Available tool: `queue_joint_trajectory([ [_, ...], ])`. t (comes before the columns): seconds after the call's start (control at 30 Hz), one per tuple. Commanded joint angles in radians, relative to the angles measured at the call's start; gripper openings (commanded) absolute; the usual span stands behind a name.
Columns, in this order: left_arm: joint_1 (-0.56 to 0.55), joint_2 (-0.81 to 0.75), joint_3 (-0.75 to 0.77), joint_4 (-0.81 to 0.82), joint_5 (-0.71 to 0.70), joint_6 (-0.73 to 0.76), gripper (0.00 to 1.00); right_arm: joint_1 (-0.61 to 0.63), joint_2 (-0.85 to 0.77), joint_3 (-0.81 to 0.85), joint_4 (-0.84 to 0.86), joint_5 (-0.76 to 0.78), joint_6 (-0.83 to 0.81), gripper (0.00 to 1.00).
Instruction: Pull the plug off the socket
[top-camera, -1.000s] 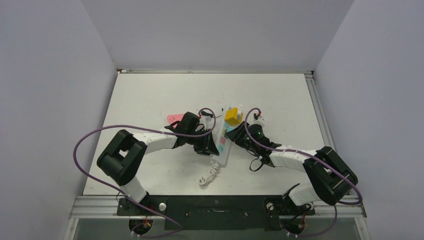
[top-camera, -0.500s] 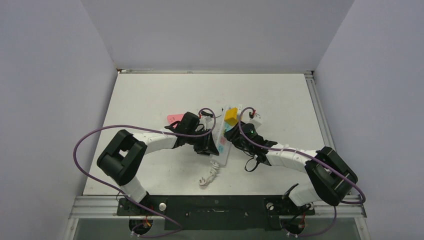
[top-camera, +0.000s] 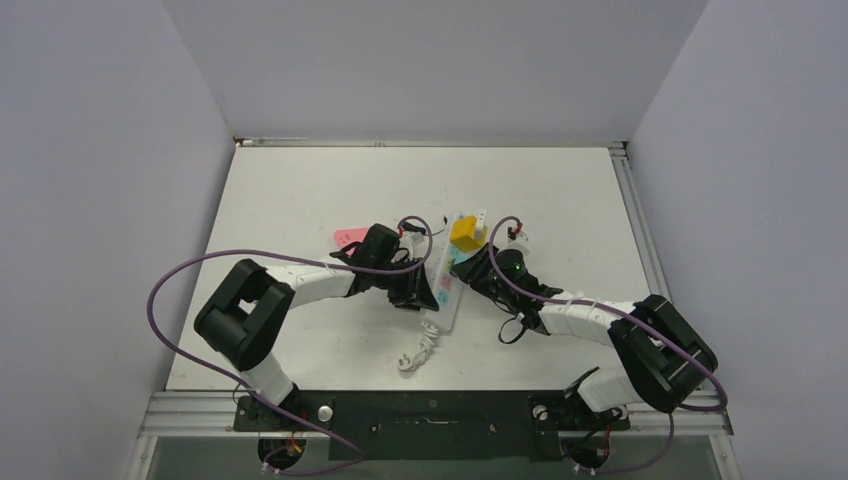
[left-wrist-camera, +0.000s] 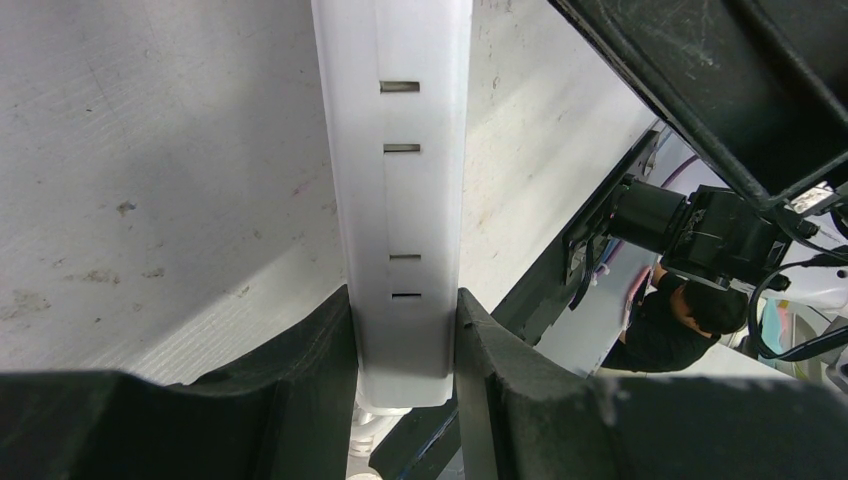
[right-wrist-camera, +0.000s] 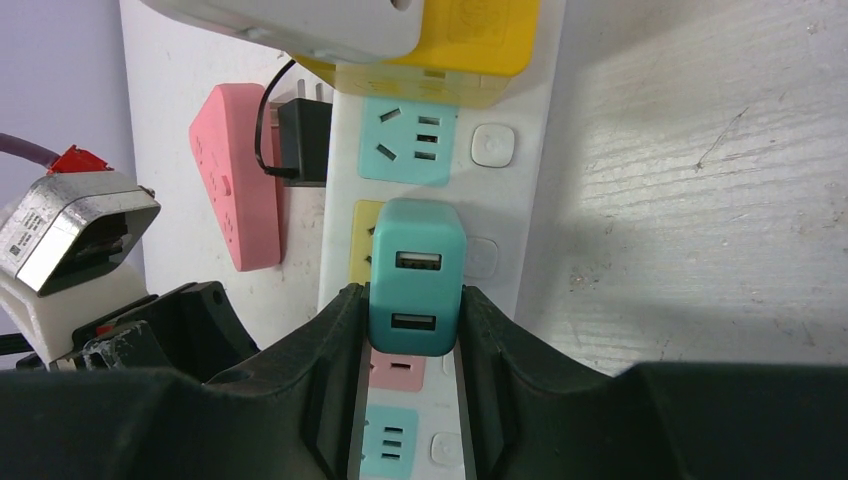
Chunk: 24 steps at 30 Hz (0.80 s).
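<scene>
Roughly, socket (top-camera: 446, 288) long axis near-to-far (cord (top-camera: 418, 352) end nearest), tilted right.

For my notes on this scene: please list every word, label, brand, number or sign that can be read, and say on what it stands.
No text can be read in any view.
Metal block, right wrist view: small print on its side, too small and blurred to read.
Teal plug and socket: no print visible.

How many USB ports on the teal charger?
2, on the face of the teal charger: upper port, lower port between the jaws of the right gripper. Other faces hidden.
</scene>
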Motion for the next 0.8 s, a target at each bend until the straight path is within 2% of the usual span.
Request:
queue_joint_trajectory([
  [0.0, -0.004, 0.009, 0.030, 0.007, 0.017, 0.005, 0.00, -0.014, -0.004, -0.009, 0.076, 0.000, 0.011, 0.12],
  [0.37, -0.004, 0.013, 0.032, 0.010, 0.021, 0.001, 0.00, 0.104, -0.017, 0.098, -0.118, 0.215, -0.036, 0.11],
  [0.57, -0.004, 0.015, 0.032, 0.009, 0.020, 0.002, 0.00, 0.081, -0.020, 0.077, -0.090, 0.175, -0.026, 0.11],
  [0.77, -0.003, 0.016, 0.033, 0.009, 0.021, 0.002, 0.00, -0.007, -0.038, -0.004, 0.039, 0.037, 0.006, 0.13],
])
